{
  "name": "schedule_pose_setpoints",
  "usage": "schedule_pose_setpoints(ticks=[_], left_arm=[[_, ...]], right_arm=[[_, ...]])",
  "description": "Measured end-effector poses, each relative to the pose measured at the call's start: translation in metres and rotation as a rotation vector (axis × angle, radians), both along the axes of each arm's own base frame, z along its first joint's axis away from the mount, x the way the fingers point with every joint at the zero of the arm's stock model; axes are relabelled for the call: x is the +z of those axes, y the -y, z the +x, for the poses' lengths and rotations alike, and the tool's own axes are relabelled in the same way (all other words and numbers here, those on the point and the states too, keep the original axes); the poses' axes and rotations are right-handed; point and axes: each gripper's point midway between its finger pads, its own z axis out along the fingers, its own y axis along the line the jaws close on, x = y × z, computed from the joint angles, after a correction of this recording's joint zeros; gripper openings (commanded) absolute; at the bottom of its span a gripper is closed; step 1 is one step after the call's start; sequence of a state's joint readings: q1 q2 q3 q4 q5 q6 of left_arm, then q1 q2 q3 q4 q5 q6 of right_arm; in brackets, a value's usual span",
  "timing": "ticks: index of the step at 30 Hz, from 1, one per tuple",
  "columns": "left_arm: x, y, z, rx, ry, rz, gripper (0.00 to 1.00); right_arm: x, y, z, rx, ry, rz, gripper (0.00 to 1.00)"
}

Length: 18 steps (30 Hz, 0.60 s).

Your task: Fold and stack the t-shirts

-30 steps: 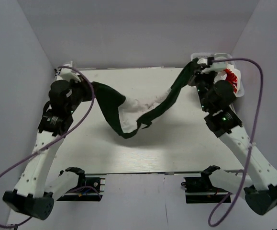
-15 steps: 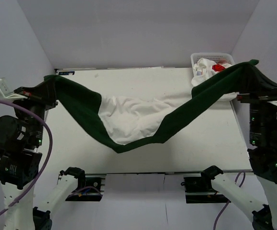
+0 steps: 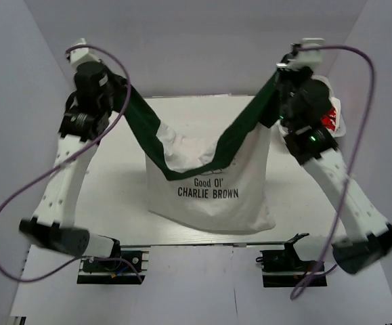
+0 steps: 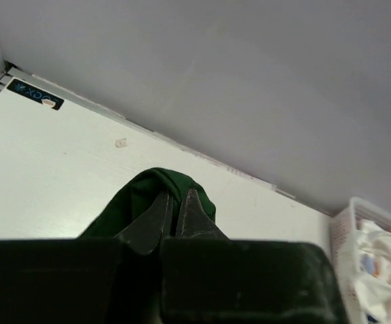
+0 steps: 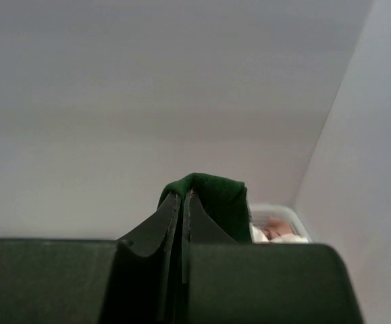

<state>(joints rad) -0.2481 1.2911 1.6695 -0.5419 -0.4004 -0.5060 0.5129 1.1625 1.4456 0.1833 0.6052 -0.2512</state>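
A large white t-shirt (image 3: 212, 193) with dark green sleeves and black lettering hangs between both arms above the table (image 3: 107, 196), its hem near the table's front edge. My left gripper (image 3: 123, 88) is shut on the left green sleeve (image 4: 156, 185). My right gripper (image 3: 274, 80) is shut on the right green sleeve (image 5: 212, 192). Both grippers are raised high near the back of the table. Another white t-shirt with red print (image 3: 329, 116) lies in the basket behind the right arm.
A white plastic lattice basket (image 4: 347, 223) stands at the back right corner of the table, also in the right wrist view (image 5: 276, 214). Grey walls close in the back and both sides. Purple cables loop off both arms.
Both arms have moved up a little. The shirt has lifted off the table and now hangs open with its printed front showing.
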Motion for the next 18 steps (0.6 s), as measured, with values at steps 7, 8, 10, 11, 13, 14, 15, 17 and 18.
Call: schedule_pose_setpoints(ticks=[7, 8, 10, 11, 13, 14, 15, 17, 18], left_arm=[[0.001, 0.024, 0.108, -0.022, -0.06, 0.066, 0.0], [0.015, 0.025, 0.113, -0.025, -0.03, 0.071, 0.0], [0.044, 0.023, 0.11, -0.029, 0.037, 0.082, 0.0], [0.059, 0.02, 0.101, -0.03, 0.072, 0.085, 0.0], [0.083, 0.013, 0.074, -0.03, 0.13, 0.088, 0.0], [0.093, 0.009, 0.059, -0.027, 0.157, 0.088, 0.0], [0.101, 0.004, 0.042, -0.022, 0.182, 0.087, 0.0], [0.113, -0.008, 0.008, 0.005, 0.221, 0.083, 0.0], [0.117, -0.014, -0.005, 0.025, 0.237, 0.079, 0.0]], right_arm=[[-0.021, -0.033, 0.134, -0.066, -0.142, -0.084, 0.0], [-0.007, -0.032, 0.14, -0.064, -0.12, -0.069, 0.0], [0.024, -0.028, 0.139, -0.047, -0.058, -0.038, 0.0], [0.04, -0.025, 0.133, -0.039, -0.024, -0.022, 0.0], [0.071, -0.017, 0.113, -0.022, 0.049, 0.013, 0.0], [0.084, -0.012, 0.099, -0.015, 0.082, 0.025, 0.0], [0.092, -0.007, 0.085, -0.009, 0.102, 0.033, 0.0], [0.103, 0.005, 0.056, -0.005, 0.141, 0.047, 0.0], [0.102, 0.01, 0.043, -0.005, 0.147, 0.049, 0.0]])
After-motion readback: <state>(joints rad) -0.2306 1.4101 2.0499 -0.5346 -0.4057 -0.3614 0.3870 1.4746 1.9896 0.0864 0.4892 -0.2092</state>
